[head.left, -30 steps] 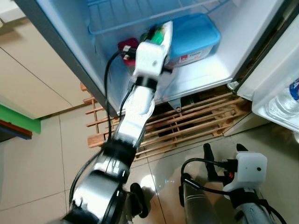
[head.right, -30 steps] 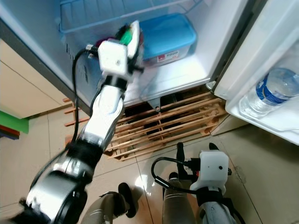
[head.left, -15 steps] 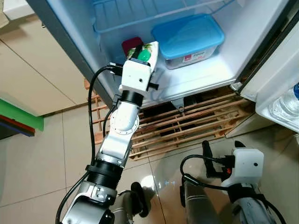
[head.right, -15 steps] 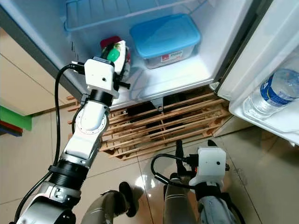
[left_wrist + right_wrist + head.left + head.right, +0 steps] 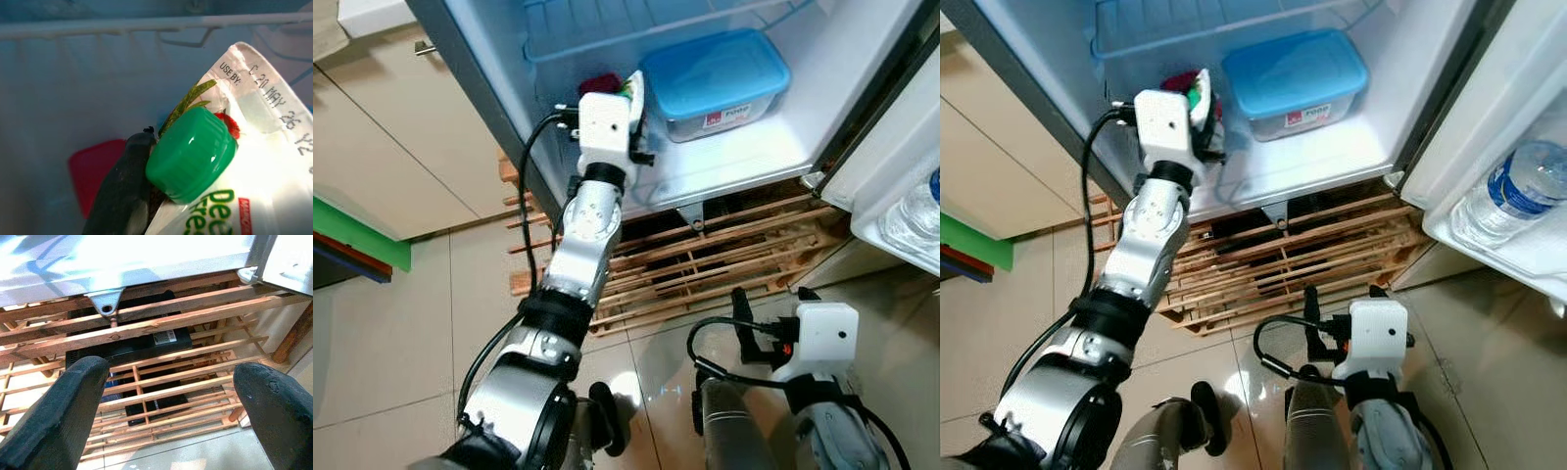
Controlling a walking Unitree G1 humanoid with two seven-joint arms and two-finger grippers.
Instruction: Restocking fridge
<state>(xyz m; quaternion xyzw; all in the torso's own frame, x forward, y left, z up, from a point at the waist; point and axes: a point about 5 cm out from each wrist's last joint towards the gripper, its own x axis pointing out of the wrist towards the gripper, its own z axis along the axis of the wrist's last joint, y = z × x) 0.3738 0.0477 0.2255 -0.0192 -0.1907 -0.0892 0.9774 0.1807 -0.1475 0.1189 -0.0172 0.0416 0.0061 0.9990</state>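
Note:
My left gripper [image 5: 626, 98] reaches into the open fridge and is shut on a white carton [image 5: 254, 161] with a green screw cap [image 5: 190, 154]. One black finger [image 5: 122, 191] presses the carton's side just beside the cap. The carton [image 5: 1200, 93] is held at the left of the bottom shelf [image 5: 734, 157], just in front of a red object [image 5: 599, 84]. A blue-lidded container [image 5: 717, 70] sits on the same shelf to the right. My right gripper [image 5: 171, 377] hangs low and open in front of the wooden pallet [image 5: 161, 323].
A wire shelf [image 5: 607, 24] spans the fridge above the carton. The fridge door [image 5: 1518, 117] stands open at the right with a water bottle [image 5: 1528, 181] in its rack. The wooden pallet [image 5: 705, 255] lies under the fridge. Beige cabinets [image 5: 382, 127] flank the left.
My left gripper carried the carton leftwards away from the blue container, then pushed it deeper beside the red object. The right arm has hardly moved; the camera shifted slightly.

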